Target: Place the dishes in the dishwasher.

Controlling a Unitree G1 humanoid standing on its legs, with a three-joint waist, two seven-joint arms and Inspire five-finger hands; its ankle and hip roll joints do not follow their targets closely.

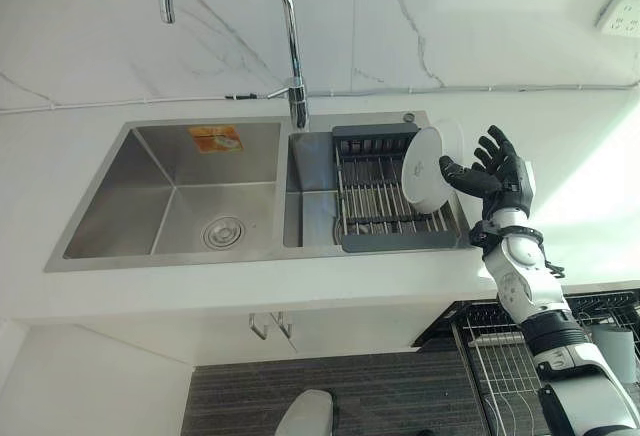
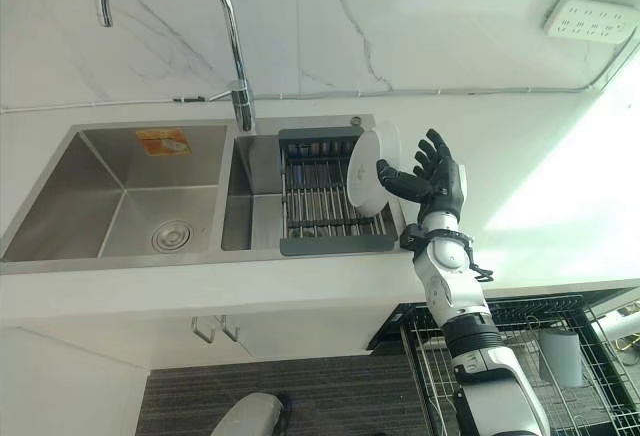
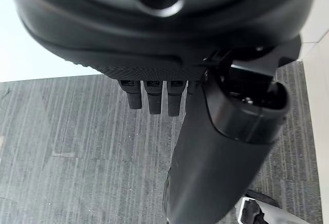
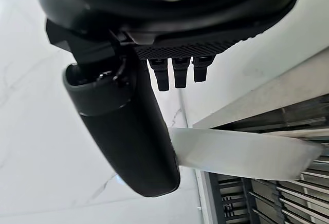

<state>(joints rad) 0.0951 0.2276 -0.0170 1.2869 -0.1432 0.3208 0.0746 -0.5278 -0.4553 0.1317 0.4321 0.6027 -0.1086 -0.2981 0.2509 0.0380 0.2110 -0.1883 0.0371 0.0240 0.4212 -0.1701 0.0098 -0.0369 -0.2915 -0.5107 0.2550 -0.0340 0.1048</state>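
The right hand [image 1: 495,171] is raised over the right edge of the sink, fingers spread wide and straight, palm turned toward a white plate [image 1: 425,169] that stands on edge at the right end of the dish rack [image 1: 385,196]; the thumb [image 1: 460,176] reaches to the plate's face or rim, and in the right wrist view the thumb [image 4: 128,131] overlaps the rim of the plate [image 4: 241,154], though I cannot tell for sure whether it touches. Nothing is gripped yet: the splayed pose looks like the approach to a pinch across the rim, which suits a plate stored upright, since only its edge is free to take. The rack sits in the right basin, its bars keeping the plate tilted slightly and leaning. Left of it lies the bare left basin [image 1: 190,196] with its drain, and the tall curved faucet [image 1: 285,36] rises behind the divide. Below the white surface [image 1: 300,291], at the lower right, the pulled-out wire dishwasher basket [image 2: 540,356] waits with a grey cup [image 2: 562,354] in it, placed close under the arm so the plate needs only a short carry down. The left hand [image 3: 154,98] hangs idle above the dark striped floor [image 3: 77,147], fingers straight and holding nothing
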